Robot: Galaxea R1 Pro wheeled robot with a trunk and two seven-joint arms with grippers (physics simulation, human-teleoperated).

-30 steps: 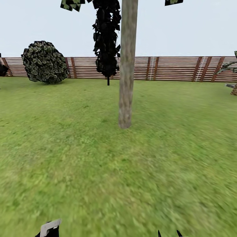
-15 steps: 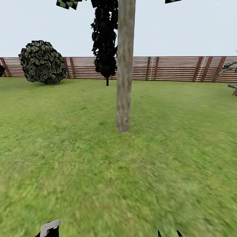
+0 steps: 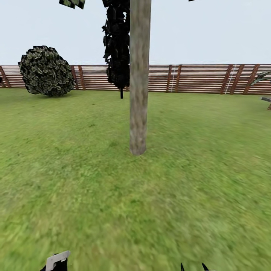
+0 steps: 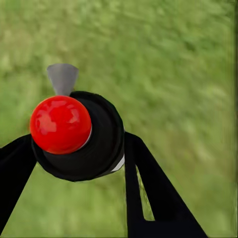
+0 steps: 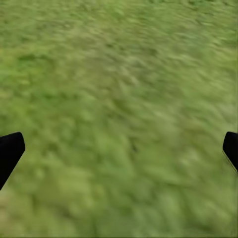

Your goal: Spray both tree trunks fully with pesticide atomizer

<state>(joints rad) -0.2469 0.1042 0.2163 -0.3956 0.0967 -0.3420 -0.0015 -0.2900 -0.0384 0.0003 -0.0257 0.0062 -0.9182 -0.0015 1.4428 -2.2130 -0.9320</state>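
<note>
One tree trunk [image 3: 138, 94], thick and pale grey-brown, rises from the garden lawn straight ahead in the head view, a few metres beyond my arms. In the left wrist view the pesticide atomizer [image 4: 99, 148], black with a red knob [image 4: 60, 124] and a grey nozzle [image 4: 62, 78], sits between the black fingers of my left gripper [image 4: 77, 153], which is shut on it. At the bottom edge of the head view the left gripper [image 3: 52, 265] shows with a pale grey piece. My right gripper [image 5: 119, 148] hangs over grass, fingers wide apart and empty; its tips [image 3: 193, 267] peek in.
A narrow black tree [image 3: 117, 49] stands behind the trunk, near the brown slat fence [image 3: 195, 78]. A round dark bush [image 3: 46, 70] sits at the far left. Palm fronds [image 3: 262, 77] reach in at the right edge. Open lawn [image 3: 135, 210] lies between me and the trunk.
The whole view has shifted as the camera moved: the trunk looks larger, its base lower in the picture, and it sits slightly further left. Both grippers keep their places in the view.
</note>
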